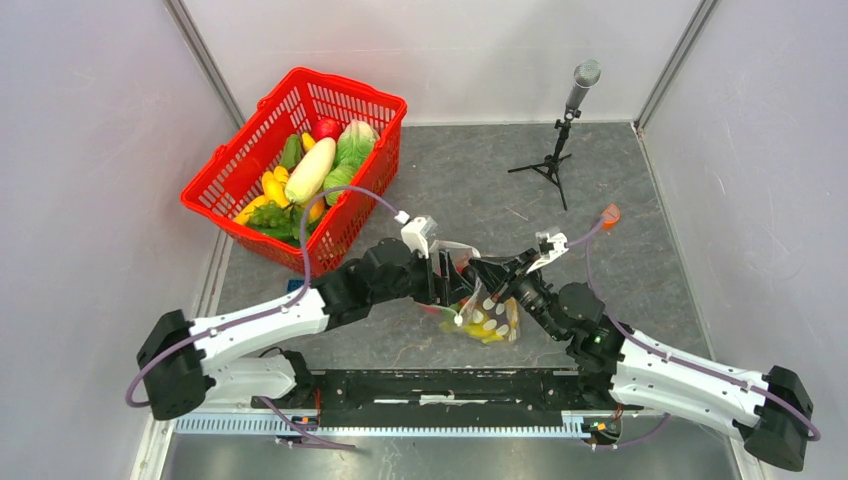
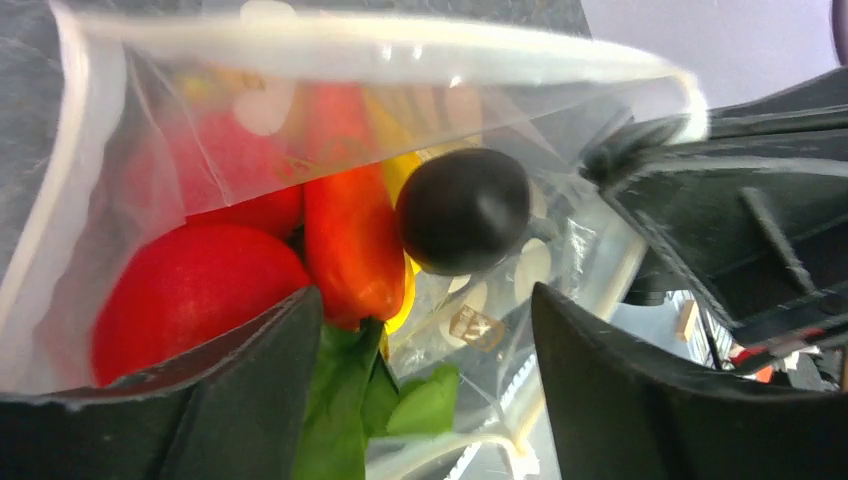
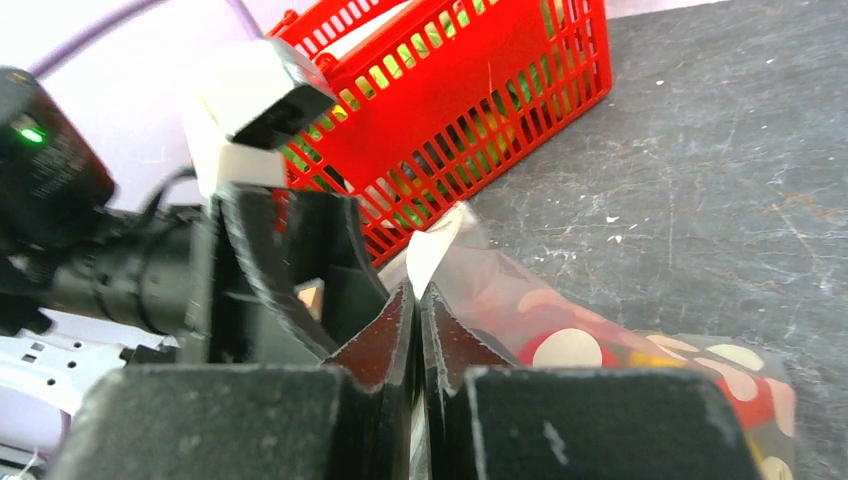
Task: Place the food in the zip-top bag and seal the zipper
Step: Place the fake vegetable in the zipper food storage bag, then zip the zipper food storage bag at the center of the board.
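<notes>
Clear, floppy, slick film: the zip-top bag [image 1: 487, 318] sags nearer me than the red basket [image 1: 240, 165], light toy food [image 2: 190, 300] inside. My right pincer [image 3: 418, 300] pinches its rim; my left pincer [image 2: 425, 295] gapes at the mouth. I'd grip the stiffer zipper [image 2: 380, 55].

Grey speckled table [image 1: 460, 190] — red basket [image 1: 370, 190] at far left, tripod microphone [image 1: 562, 135] at far right

A red plastic basket [image 1: 372, 178] stands at the far left of the grey table [image 1: 640, 200], close beside the left wall [image 1: 90, 150]. A small microphone [image 1: 583, 78] stands upright on a black tripod [image 1: 548, 165] at the far right, well apart from the basket.
</notes>
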Controlling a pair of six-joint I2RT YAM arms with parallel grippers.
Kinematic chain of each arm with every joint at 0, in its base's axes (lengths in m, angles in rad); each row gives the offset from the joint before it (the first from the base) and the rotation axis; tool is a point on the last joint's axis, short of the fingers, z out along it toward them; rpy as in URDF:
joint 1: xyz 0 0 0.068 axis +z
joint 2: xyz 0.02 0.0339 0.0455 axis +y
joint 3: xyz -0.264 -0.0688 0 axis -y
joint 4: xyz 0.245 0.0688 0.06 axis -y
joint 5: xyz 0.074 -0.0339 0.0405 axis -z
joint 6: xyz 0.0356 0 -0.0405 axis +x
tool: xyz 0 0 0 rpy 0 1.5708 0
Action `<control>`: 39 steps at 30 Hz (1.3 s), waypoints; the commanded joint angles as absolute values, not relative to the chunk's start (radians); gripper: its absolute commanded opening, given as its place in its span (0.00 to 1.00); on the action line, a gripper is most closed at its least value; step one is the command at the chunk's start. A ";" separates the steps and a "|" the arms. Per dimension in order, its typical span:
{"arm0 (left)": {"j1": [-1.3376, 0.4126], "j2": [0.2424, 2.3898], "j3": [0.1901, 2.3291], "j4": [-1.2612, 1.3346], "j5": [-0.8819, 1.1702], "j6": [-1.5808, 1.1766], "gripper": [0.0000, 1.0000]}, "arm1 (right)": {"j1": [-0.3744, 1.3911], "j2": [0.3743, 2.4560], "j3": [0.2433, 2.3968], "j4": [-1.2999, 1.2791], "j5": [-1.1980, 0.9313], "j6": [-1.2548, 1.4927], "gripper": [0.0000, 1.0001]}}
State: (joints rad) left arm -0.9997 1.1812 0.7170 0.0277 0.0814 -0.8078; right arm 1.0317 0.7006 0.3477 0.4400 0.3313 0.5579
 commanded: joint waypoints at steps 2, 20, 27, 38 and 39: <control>-1.005 1.039 0.878 -0.221 -0.041 -0.622 0.92 | 1.029 0.646 0.415 0.397 0.369 0.450 0.07; -0.803 0.854 1.042 -0.538 0.114 -0.182 1.00 | 1.029 0.759 0.827 -0.126 -0.116 0.022 0.07; -0.772 0.921 1.060 -0.685 0.511 -0.050 1.00 | 1.029 0.787 0.841 -0.197 -0.128 -0.113 0.09; -0.772 0.998 1.007 -0.704 0.458 0.036 1.00 | 1.028 0.828 0.827 -0.263 -0.197 -0.292 0.07; -0.772 1.008 1.009 -0.710 0.477 0.041 1.00 | 1.028 0.827 0.825 -0.263 -0.203 -0.304 0.07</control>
State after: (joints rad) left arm -0.7753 0.9932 1.0008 -0.7105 0.4553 -0.0280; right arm 1.0294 0.8268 0.7902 -0.2630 -0.1627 -0.2142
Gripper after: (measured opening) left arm 0.994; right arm 0.076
